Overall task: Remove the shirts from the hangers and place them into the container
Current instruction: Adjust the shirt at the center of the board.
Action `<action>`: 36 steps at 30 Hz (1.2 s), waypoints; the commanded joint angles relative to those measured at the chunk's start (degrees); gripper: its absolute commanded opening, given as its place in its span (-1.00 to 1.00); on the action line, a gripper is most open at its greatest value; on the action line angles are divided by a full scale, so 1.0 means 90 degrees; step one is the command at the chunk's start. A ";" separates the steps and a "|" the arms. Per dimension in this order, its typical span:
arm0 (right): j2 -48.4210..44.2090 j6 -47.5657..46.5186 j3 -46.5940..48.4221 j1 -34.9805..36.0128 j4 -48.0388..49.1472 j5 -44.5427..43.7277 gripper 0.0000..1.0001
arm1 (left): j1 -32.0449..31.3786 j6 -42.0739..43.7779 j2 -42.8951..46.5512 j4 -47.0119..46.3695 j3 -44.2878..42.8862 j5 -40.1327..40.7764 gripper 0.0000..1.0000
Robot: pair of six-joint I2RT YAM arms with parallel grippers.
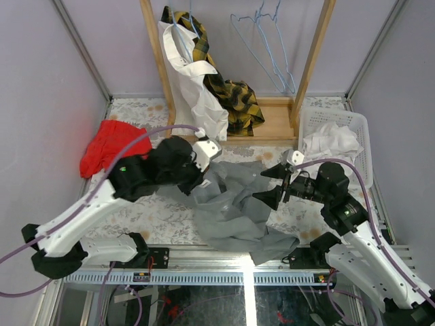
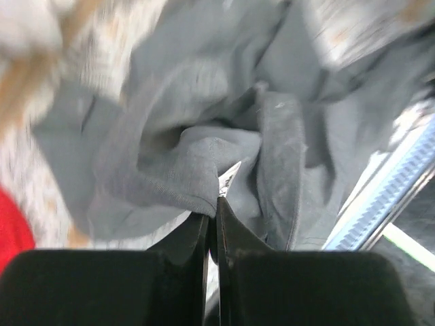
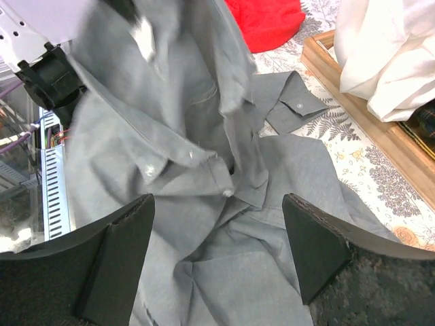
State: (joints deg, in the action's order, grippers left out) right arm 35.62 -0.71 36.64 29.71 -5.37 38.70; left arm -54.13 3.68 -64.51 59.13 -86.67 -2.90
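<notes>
**Top view.** Grey shirt (image 1: 231, 210) lies crumpled on the bench (image 1: 146, 217) between the two arms, one end draped over the near edge. Left claw (image 1: 198, 178) sits at the shirt's upper left edge. Right claw (image 1: 268, 185) is at the shirt's right edge, released, jaws wide; I cannot tell whether it touches the cloth. Hanging white shirt (image 1: 194, 81) and plaid shirt (image 1: 234, 98) hang at the left side of the wooden rack (image 1: 314, 54). Two empty hangers (image 1: 268, 47) hang to the right. Basket (image 1: 363, 132), beside the rack base, holds a second white shirt (image 1: 329, 141). Red cloth (image 1: 109, 146) lies at the bench's left.

**Left wrist.** Left claw (image 2: 216, 204) is clenched, fingers together on a fold of the grey shirt (image 2: 204, 136). Red cloth (image 2: 10, 227) shows at the left edge. View is blurred.

**Right wrist.** Right claw (image 3: 217, 204) is spread wide, with nothing gripped. Grey shirt (image 3: 190, 122) fills the space beyond the fingers, buttons and one cuff visible, its upper part lifted.
</notes>
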 commanded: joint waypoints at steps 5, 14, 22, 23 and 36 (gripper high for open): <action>0.0655 0.0457 0.0178 0.0045 0.0338 0.1268 0.65 | 0.0515 -0.1416 0.0688 -0.0019 0.2051 0.1941 -1.00; 0.2632 -0.0529 0.1210 0.2264 -0.0767 -0.1191 0.65 | 0.0801 -0.2290 0.0076 -0.0062 0.2255 0.2067 -0.83; 0.4479 -0.0921 0.1775 0.3201 -0.0555 -0.2004 0.99 | 0.0843 -0.2662 0.0235 -0.0565 0.2698 0.1699 -0.83; 0.4673 -0.0918 0.1769 0.3222 -0.0366 -0.2058 0.99 | 0.0843 -0.2701 0.0255 -0.0587 0.2726 0.1711 -0.84; 0.6358 -0.0751 0.1399 0.3213 0.2265 -0.2616 0.98 | 0.0885 -0.3549 0.1051 -0.1077 0.3317 0.2051 -0.88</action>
State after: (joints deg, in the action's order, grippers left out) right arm 87.83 -7.70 48.38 58.39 7.05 12.93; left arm -46.74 -24.03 -57.69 54.61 -58.39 13.52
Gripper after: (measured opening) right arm 0.993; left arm 0.058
